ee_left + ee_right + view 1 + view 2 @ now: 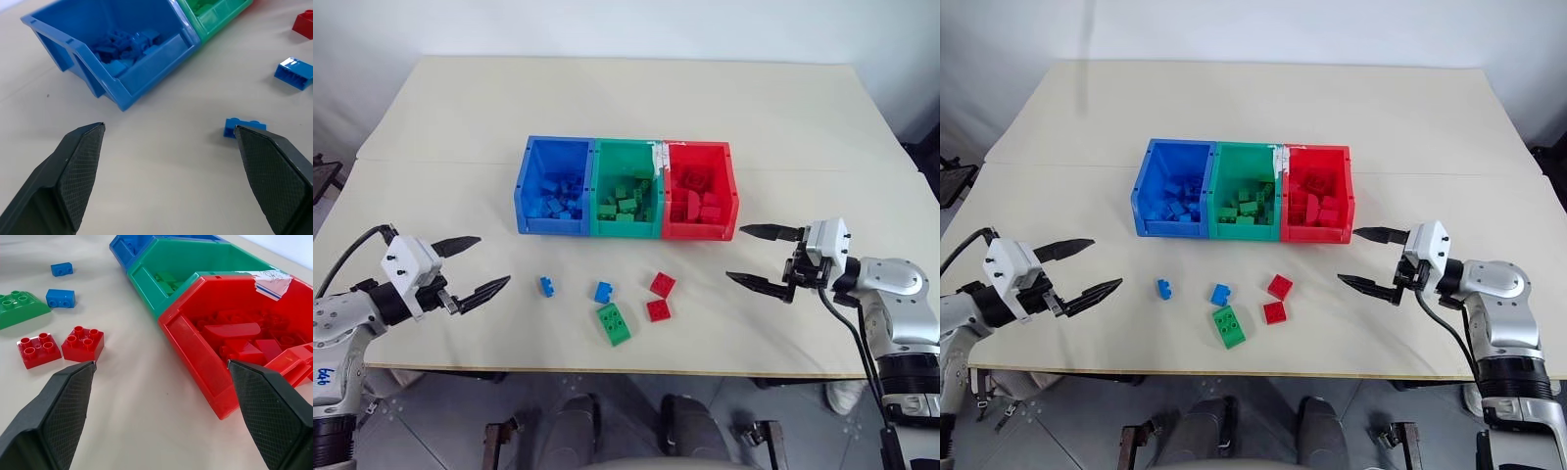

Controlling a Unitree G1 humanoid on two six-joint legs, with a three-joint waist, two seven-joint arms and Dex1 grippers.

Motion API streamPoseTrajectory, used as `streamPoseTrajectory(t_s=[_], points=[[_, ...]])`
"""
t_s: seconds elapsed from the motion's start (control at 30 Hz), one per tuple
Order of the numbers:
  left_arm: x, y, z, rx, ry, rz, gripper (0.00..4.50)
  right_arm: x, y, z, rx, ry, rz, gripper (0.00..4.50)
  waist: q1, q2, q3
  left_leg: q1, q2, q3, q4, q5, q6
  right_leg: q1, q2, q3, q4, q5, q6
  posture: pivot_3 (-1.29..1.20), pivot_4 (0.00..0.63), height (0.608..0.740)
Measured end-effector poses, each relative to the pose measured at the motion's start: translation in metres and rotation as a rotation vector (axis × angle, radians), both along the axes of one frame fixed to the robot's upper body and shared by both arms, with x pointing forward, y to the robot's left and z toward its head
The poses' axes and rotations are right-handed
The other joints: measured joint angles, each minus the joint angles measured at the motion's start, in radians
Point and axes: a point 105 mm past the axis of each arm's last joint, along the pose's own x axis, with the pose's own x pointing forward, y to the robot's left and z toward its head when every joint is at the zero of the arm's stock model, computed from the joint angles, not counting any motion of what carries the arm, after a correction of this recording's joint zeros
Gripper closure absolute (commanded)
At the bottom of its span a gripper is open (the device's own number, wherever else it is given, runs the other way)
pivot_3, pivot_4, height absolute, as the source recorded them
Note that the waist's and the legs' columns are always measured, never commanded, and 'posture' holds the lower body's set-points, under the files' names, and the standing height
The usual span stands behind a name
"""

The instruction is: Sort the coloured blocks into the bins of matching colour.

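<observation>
Hovering over the worktop's left side, the left gripper (476,265) had its two black fingers spread as wide as they go and held nothing. The right gripper (759,258) hung over the right side in the same condition, fingers fully parted and empty, pointing inward toward the middle.

Between them, near the worktop's front edge, lay the five loose blocks, none touching a finger. The nearer blue block (546,286) sat closest to the left gripper, with the second blue block (603,292) a little further toward the centre. The green block (614,323), the largest, lay just in front of that one, nearest the front edge. Two red blocks, one (663,284) just behind the other (658,309), sat on the right of the group, closer to the right gripper.

Behind the blocks, toward the worktop's middle, stood the joined bins: the blue bin (524,201) on the left, the green bin (626,227) in the centre and the red bin (732,201) on the right, each already holding bricks of its own colour.

No pick looked started. A sensible first step would be each arm taking its own side: the left lowering over the nearer blue block, the right over a red one. Doing it well would mean centring the fingers on one brick alone, closing across its flat sides, and keeping clear of the neighbour, as the two reds sat close together.
</observation>
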Motion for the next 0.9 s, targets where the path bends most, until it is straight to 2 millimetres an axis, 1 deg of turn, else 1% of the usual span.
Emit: streamPoseTrajectory(t_s=[0.13,0.23,0.27,0.33,0.4,0.43,0.53,0.6,0.67,0.77,0.8,0.9], points=[[0.003,-0.003,0.004,-0.02,-0.023,-0.004,0.02,-0.005,0.002,-0.001,0.02,0.038,0.031,0.0,0.001,0.0,0.0,0.0,0.0,0.0,0.001,-0.001,-0.001,0.0,0.001,0.0,0.0,0.0,0.0,0.0,0.15,0.74],[0.0,-0.008,0.0,-0.027,-0.001,-0.032,0.02,-0.008,-0.001,-0.003,0.018,0.051,0.024,0.0,0.0,0.0,0.0,0.0,0.001,0.001,0.001,-0.001,-0.001,0.0,0.002,0.001,0.0,0.0,0.0,0.0,0.15,0.74],[-0.004,-0.014,-0.002,-0.016,0.01,-0.063,0.02,-0.01,-0.007,-0.005,0.007,0.051,0.008,0.0,0.0,0.0,0.0,0.0,0.001,0.001,0.001,-0.002,-0.001,0.0,0.002,0.001,0.0,0.0,0.0,0.0,0.15,0.74],[-0.015,-0.035,-0.007,0.005,0.031,-0.164,0.02,-0.014,-0.033,-0.012,-0.035,0.064,-0.064,0.0,0.007,0.0,0.0,0.0,0.001,0.001,0.002,-0.002,-0.001,0.0,0.002,0.002,-0.001,0.0,0.0,0.0,0.15,0.74],[-0.022,-0.048,-0.011,0.012,0.047,-0.228,0.02,-0.015,-0.053,-0.015,-0.063,0.067,-0.123,0.0,0.008,0.0,0.0,0.0,0.001,0.003,0.003,-0.003,0.0,0.0,0.003,0.003,-0.001,0.0,-0.001,0.0,0.15,0.74],[-0.026,-0.057,-0.012,0.014,0.05,-0.265,0.02,-0.015,-0.06,-0.017,-0.078,0.07,-0.144,0.0,0.005,0.0,0.0,0.0,0.001,0.003,0.004,-0.003,-0.001,0.0,0.004,0.003,-0.002,0.001,-0.001,0.0,0.15,0.74],[-0.033,-0.072,-0.015,0.015,0.057,-0.33,0.02,-0.015,-0.064,-0.02,-0.085,0.079,-0.16,0.0,-0.002,0.0,0.0,0.002,0.002,0.004,0.004,-0.002,-0.001,0.0,0.005,0.004,-0.003,0.001,-0.002,0.0,0.15,0.74],[-0.037,-0.077,-0.021,0.006,0.079,-0.349,0.02,-0.015,-0.059,-0.022,-0.086,0.098,-0.142,0.0,-0.007,0.001,0.0,0.004,0.003,0.006,0.003,-0.003,-0.002,0.0,0.006,0.006,-0.002,0.001,-0.002,0.0,0.15,0.74],[-0.039,-0.078,-0.024,0.001,0.092,-0.35,0.02,-0.016,-0.047,-0.022,-0.079,0.111,-0.1,0.0,-0.009,0.001,0.0,0.004,0.004,0.006,0.003,-0.003,-0.002,0.0,0.006,0.006,-0.002,0.0,-0.003,0.0,0.15,0.74],[-0.039,-0.078,-0.024,0.001,0.091,-0.35,0.02,-0.018,-0.008,-0.023,-0.061,0.168,0.032,0.0,-0.008,0.001,0.0,0.004,0.005,0.006,0.004,-0.003,-0.002,0.0,0.006,0.006,-0.002,0.001,-0.003,0.0,0.15,0.74],[-0.039,-0.077,-0.024,0.001,0.091,-0.349,0.02,-0.018,0.008,-0.022,-0.048,0.197,0.079,0.0,-0.005,0.001,0.0,0.004,0.006,0.006,0.004,-0.003,-0.002,0.0,0.006,0.006,-0.002,0.001,-0.003,0.0,0.15,0.74],[-0.04,-0.077,-0.025,-0.002,0.093,-0.347,0.02,-0.011,0.038,-0.015,-0.038,0.239,0.124,0.0,0.0,0.001,0.0,0.004,0.006,0.005,0.004,-0.003,-0.002,0.0,0.004,0.006,-0.001,0.001,-0.003,0.0,0.15,0.74]])
